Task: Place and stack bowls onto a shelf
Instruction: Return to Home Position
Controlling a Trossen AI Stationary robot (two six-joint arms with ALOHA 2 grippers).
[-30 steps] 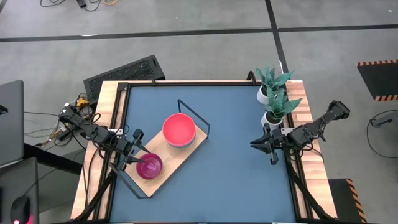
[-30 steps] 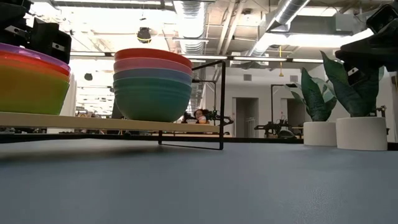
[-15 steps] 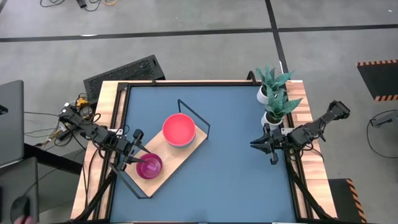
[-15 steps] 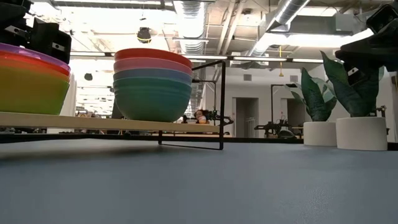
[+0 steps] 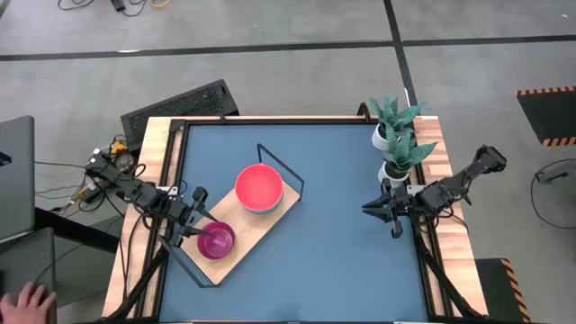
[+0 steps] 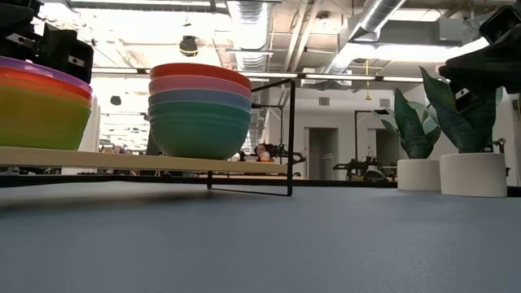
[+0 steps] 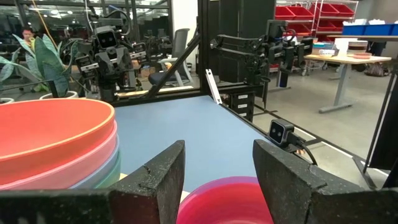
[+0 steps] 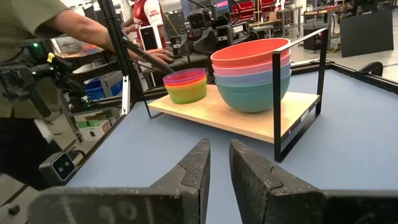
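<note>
Seen from above, the shelf (image 5: 261,225) lies slantwise on the blue table (image 5: 333,261). Two stacks of bowls stand on it. The big stack (image 5: 259,187), red on top, is at the end nearer the plants (image 5: 396,135). The small stack (image 5: 216,240), purple on top, is at the other end. The left gripper (image 5: 203,219) hovers just beside the small stack. The right gripper (image 5: 369,208) hangs well apart from the shelf, near the plants. A hand (image 5: 31,301) shows off the table, beyond the shelf's small-stack end.

At table height, the big stack reads teal, blue, pink, red from the bottom up. The black wire frame rises beside it, and ducts and ceiling lights fill the room behind.

From the left wrist, the fingers are spread, empty, over the purple rim.

From the right wrist, the fingers are drawn nearly together on nothing. A frame post crosses in front of the big stack. A person (image 8: 37,62) stands beyond the shelf.
</note>
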